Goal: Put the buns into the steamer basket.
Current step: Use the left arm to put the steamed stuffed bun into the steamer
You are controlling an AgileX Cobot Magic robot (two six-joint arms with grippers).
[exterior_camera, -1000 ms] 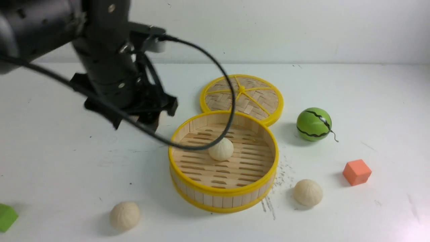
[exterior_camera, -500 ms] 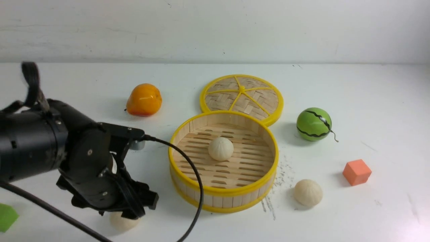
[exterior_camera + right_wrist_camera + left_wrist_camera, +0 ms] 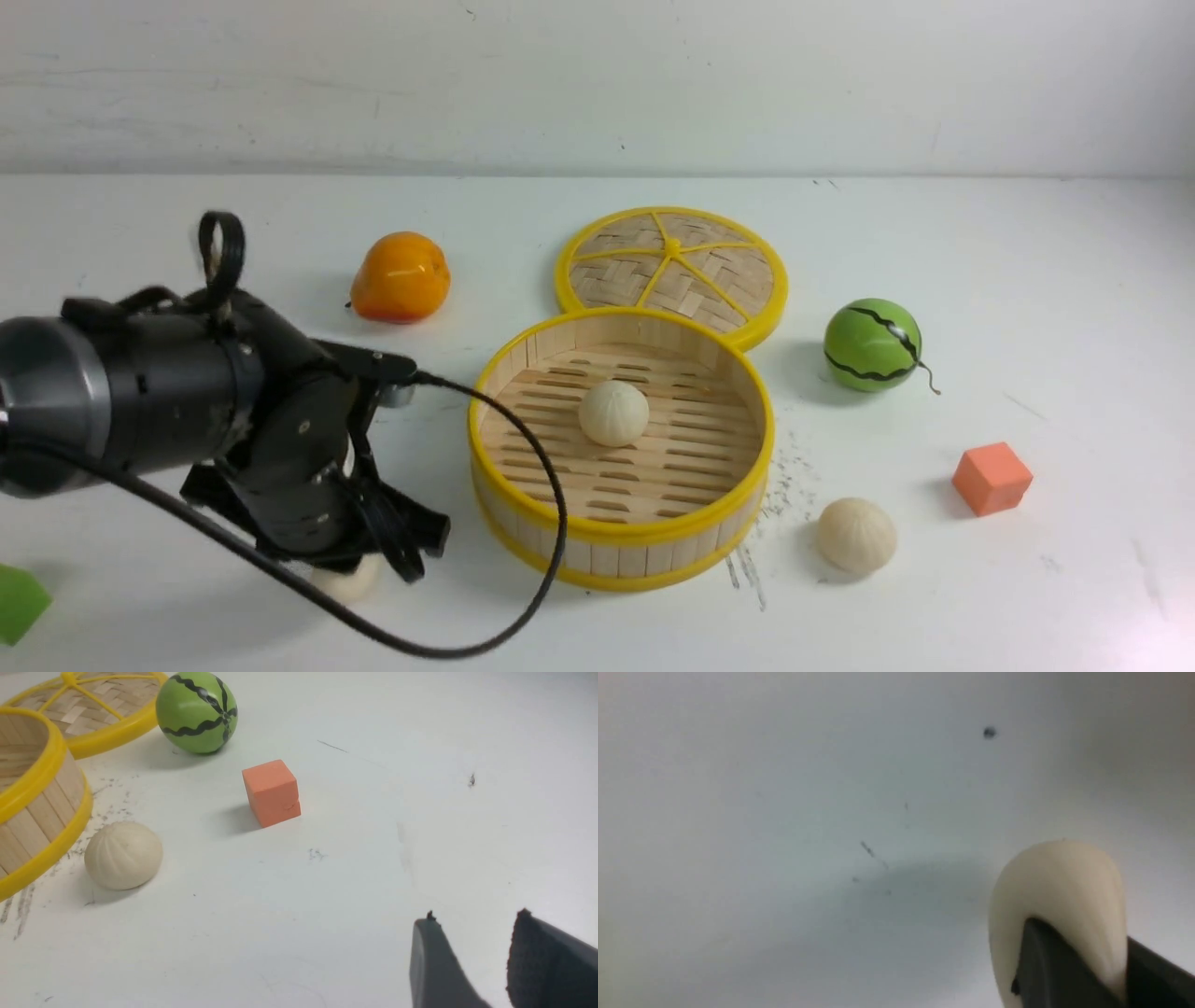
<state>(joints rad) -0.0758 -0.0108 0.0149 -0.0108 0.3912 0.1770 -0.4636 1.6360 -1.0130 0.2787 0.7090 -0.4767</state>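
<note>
Buns: three. Pinched bun (image 3: 347, 584) sits between the left gripper's (image 3: 372, 563) fingers (image 3: 1048, 963), squeezed narrow in the left wrist view, so the jaws are clamped on it. It is low over the table (image 3: 1027, 280), and I can't tell if it is touching. Middle bun (image 3: 613, 413) is already on the slats of the steamer basket (image 3: 523, 509), just to that gripper's right and a bit beyond it. Loose bun (image 3: 856, 534) lies on the table to the basket's right, beside the wall but apart from it, well ahead of the right gripper (image 3: 474, 926). That gripper hangs with jaws parted and nothing between them.

The grip is from above, probably so the round bun can't roll out. About a third of the job looks done, with the second pick in hand.

The yellow rim stands up between the gripper and the slats, so the next move needs a lift over it. There is free floor all round the middle bun.

The left arm's cable (image 3: 553, 523) loops across the basket's near wall and could snag there. Lid (image 3: 672, 261) touches the basket's far rim. Orange fruit (image 3: 400, 277) sits beyond the left gripper. Green block (image 3: 19, 602) is off to its left. Watermelon ball (image 3: 873, 345) and orange cube (image 3: 991, 478) lie out past the loose bun. The table between all these is bare.
</note>
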